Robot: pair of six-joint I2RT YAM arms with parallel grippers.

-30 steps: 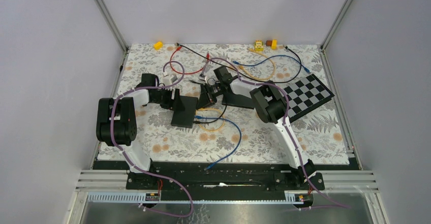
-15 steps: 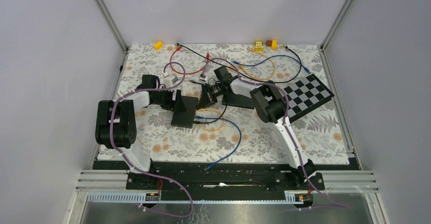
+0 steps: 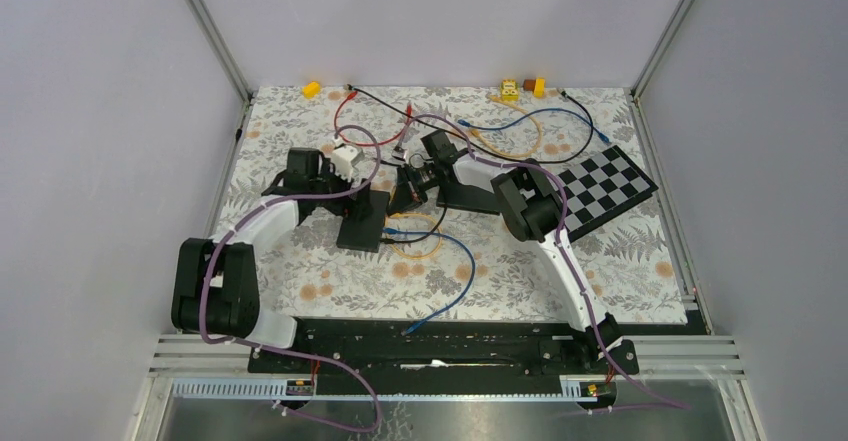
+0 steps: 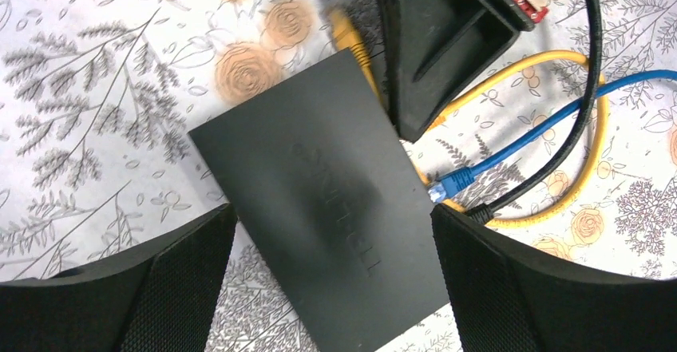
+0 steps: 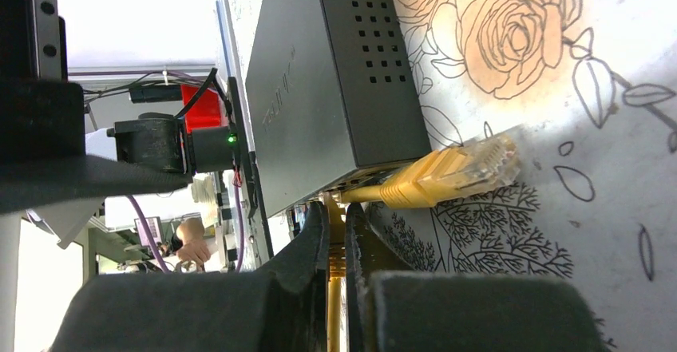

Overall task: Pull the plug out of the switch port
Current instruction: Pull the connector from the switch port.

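Observation:
The black switch (image 3: 362,221) lies flat on the flowered mat. My left gripper (image 4: 331,288) hangs open over it, one finger on each side of the switch (image 4: 319,184). A yellow plug (image 5: 451,175) with a clear tip lies loose on the mat against the switch's (image 5: 319,88) corner, outside any port. Its yellow cable runs back between my right gripper's (image 5: 337,224) fingers, which are shut on it. In the left wrist view the same yellow plug (image 4: 351,39) shows beside the right gripper's black body (image 4: 439,41). A blue plug (image 4: 449,183) sits at the switch's port side.
A black cable (image 4: 587,88) and the yellow loop (image 4: 591,152) curl right of the switch. A blue cable (image 3: 450,281) trails toward the near edge. Red, blue and black leads (image 3: 350,126) lie at the back, with yellow blocks (image 3: 311,89), and a checkerboard (image 3: 600,189) lies at the right.
My left gripper has opened wider over the switch, and the left arm's elbow has swung down toward the near left. My right gripper has closed on the yellow cable.

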